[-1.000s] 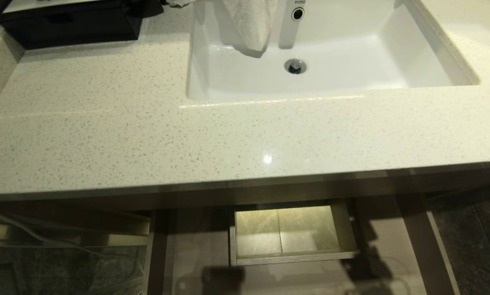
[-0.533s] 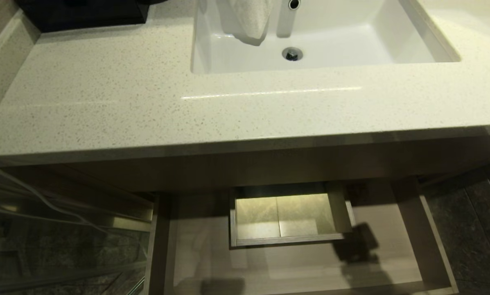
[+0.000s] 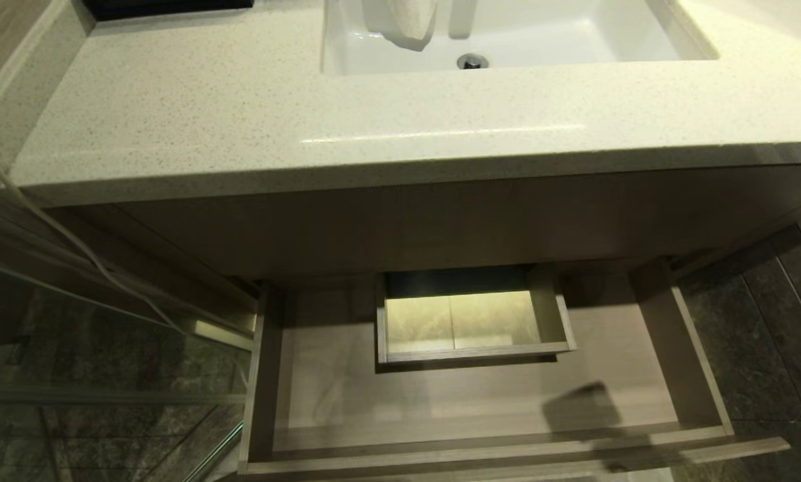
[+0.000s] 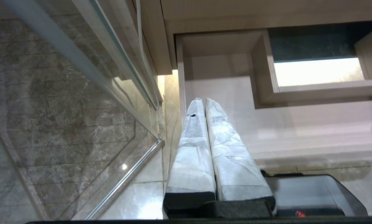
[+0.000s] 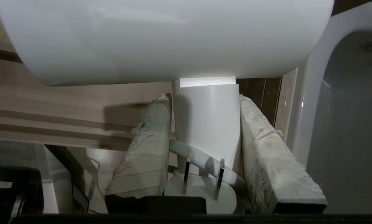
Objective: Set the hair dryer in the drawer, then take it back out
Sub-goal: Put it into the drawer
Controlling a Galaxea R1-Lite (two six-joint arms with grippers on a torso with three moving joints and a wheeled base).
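While right claw grips handle | hair dryer: white, fat barrel | left claw: clenched

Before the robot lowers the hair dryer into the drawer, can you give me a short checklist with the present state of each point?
1. Drawer pulled open: ok.
2. Drawer floor holds nothing loose beside its boxed cutout: ok.
3. Right tool shut on the hair dryer handle: ok.
4. Plug tucked between the fingers, away from the drawer rim: ok.
5. Left tool shut, pointing at the drawer's left side wall: ok.
6. Hair dryer over the drawer opening: cannot tell, only a shadow shows from the head.
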